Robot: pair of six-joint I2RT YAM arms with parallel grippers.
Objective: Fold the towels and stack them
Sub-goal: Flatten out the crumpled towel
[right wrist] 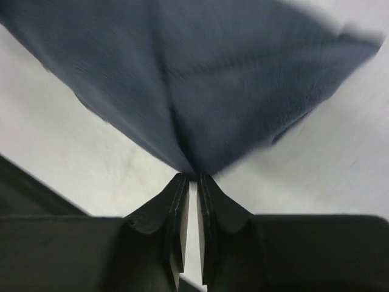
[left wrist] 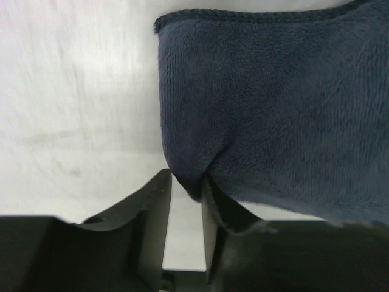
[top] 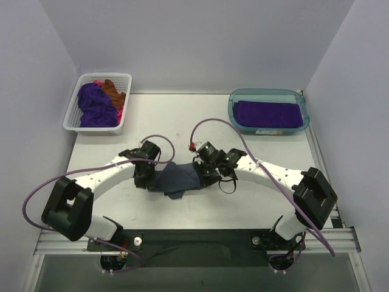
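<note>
Slate-blue towel (right wrist: 213,79), corner in right hand (right wrist: 191,177)

You're looking down on a white table (top: 182,115) — matte, with a faint reddish smudge (left wrist: 76,172) in the left wrist view; plain pale back wall (top: 194,42) behind it; left wall (top: 30,91) and right wall (top: 358,91) close in at an angle; aluminium rail (top: 200,235) runs along the near edge; dark strip (top: 194,271) below it — light even, shadows soft.
</note>
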